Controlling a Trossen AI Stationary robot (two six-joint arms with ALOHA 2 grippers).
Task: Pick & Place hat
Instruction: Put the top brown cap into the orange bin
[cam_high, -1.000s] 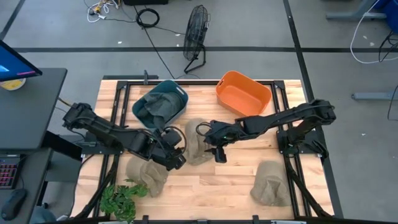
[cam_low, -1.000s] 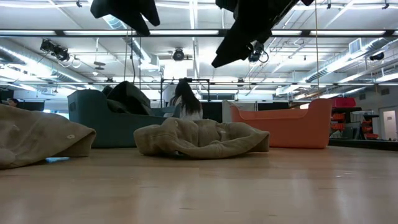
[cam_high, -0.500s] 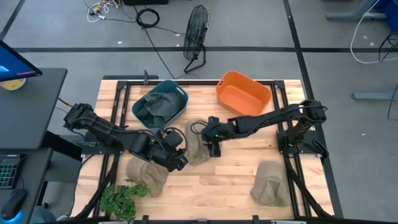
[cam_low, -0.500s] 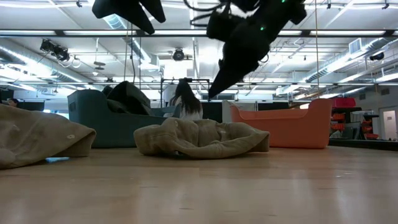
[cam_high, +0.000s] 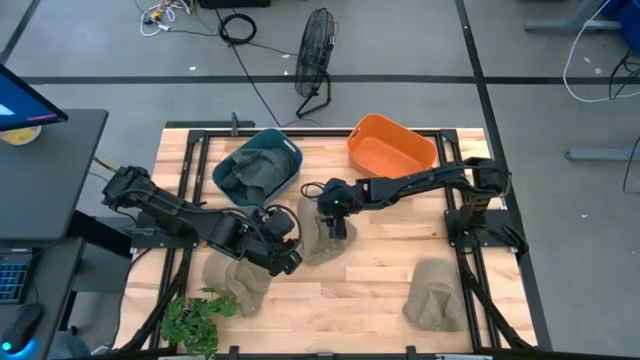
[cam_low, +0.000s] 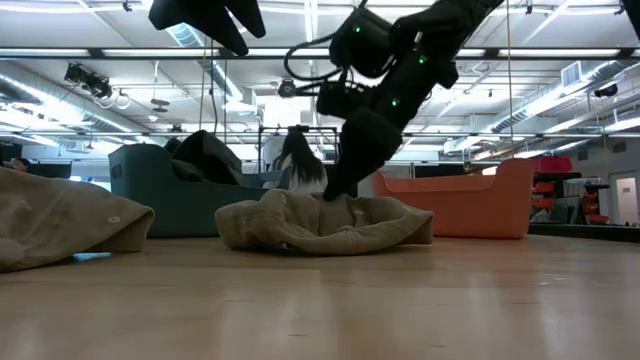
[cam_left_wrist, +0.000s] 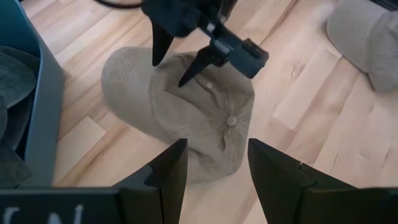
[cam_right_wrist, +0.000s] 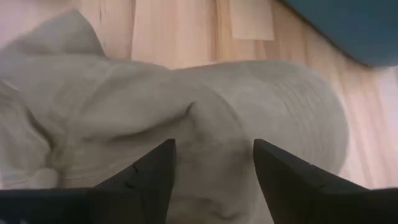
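High view: right gripper (cam_high: 337, 226) down on middle hat (cam_high: 318, 238) at desk (cam_high: 380, 290) centre, jaws spread, gripping nothing. Left gripper (cam_high: 283, 243) just beside, jaws open, empty. Three loose hats; teal bin (cam_high: 257, 167), orange bin (cam_high: 391, 148) at far edge. Low view: bare desk in front.

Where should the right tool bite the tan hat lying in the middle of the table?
Probably on the raised fold of the crown, from above at a slant. The middle hat lies crumpled on the wood, so its edges sit flat and offer little to pinch, while the fold stands up. The right tool is open, fingers astride that fold in the right wrist view. The left tool waits beside it.
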